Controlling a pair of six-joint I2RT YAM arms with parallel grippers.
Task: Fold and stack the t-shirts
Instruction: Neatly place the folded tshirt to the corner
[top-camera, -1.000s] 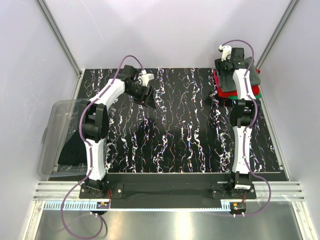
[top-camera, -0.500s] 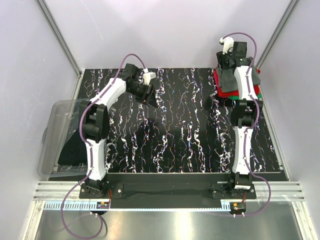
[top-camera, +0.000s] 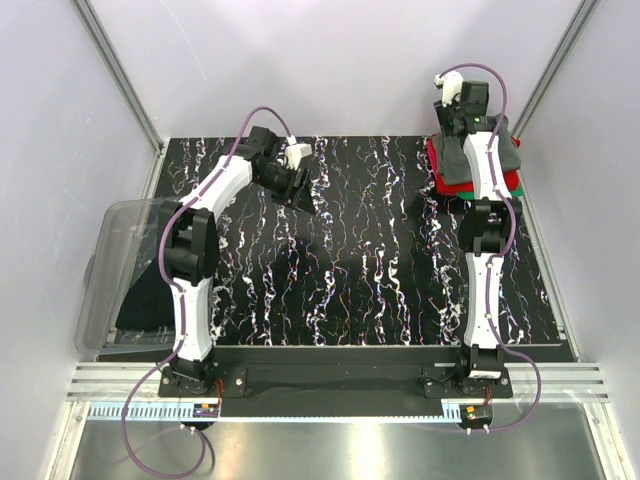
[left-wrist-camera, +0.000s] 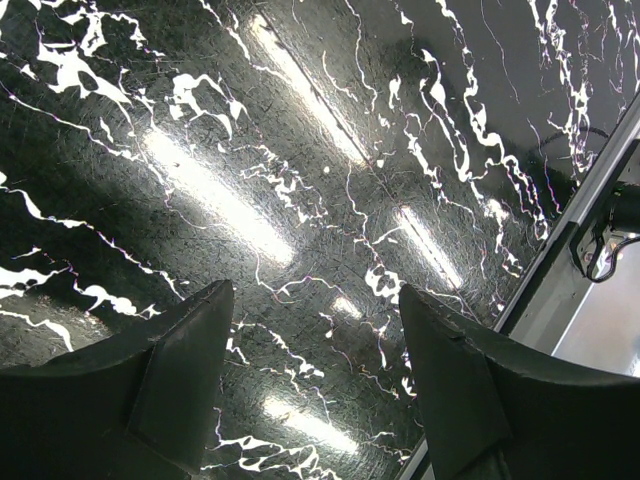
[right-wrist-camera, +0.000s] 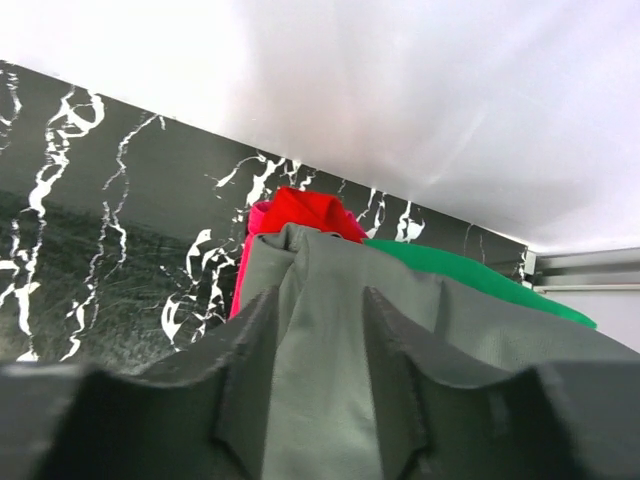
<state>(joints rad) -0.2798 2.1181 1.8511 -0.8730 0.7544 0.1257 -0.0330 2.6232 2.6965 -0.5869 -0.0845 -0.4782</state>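
Observation:
A stack of folded t-shirts lies at the table's back right: a dark grey t-shirt on top, a red t-shirt under it, and a green t-shirt at the bottom edge. My right gripper hangs over the stack's back edge. In the right wrist view its jaws are parted over the dark grey t-shirt, with the red t-shirt and the green t-shirt beyond. My left gripper is open and empty over the bare table. A black t-shirt lies in the tub.
A clear plastic tub sits off the table's left edge. The black marbled table is fenced by white walls and metal posts at the back corners. A metal rail runs along the table edge in the left wrist view.
My right gripper has moved toward the back wall over the stack, partly closing its jaws. My left gripper has barely moved.

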